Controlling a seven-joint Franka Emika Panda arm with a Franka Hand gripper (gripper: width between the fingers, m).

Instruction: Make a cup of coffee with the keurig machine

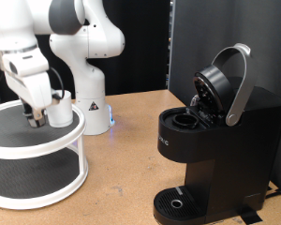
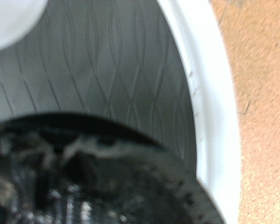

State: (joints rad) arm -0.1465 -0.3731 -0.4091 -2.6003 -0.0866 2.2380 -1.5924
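The cup (image 1: 60, 112), a small white mug, stands on the top tier of a round white two-tier shelf (image 1: 47, 150) at the exterior view's left. My gripper (image 1: 35, 118) hangs just over that tier, close beside the cup on its left; something is held between the fingers. In the wrist view a corner of the cup (image 2: 9, 19) shows over the shelf's grey ribbed mat (image 2: 103, 75), and a dark blurred mass fills the lower part. The keurig machine (image 1: 215, 150) stands at the right with its silver-trimmed lid (image 1: 225, 80) raised and the pod chamber (image 1: 187, 118) exposed. Its round drip tray (image 1: 178, 202) is bare.
The arm's white base (image 1: 89, 103) stands behind the shelf. The shelf's white rim (image 2: 207, 103) borders the brown wooden tabletop (image 1: 122, 178), which stretches between shelf and machine. A black curtain hangs at the back.
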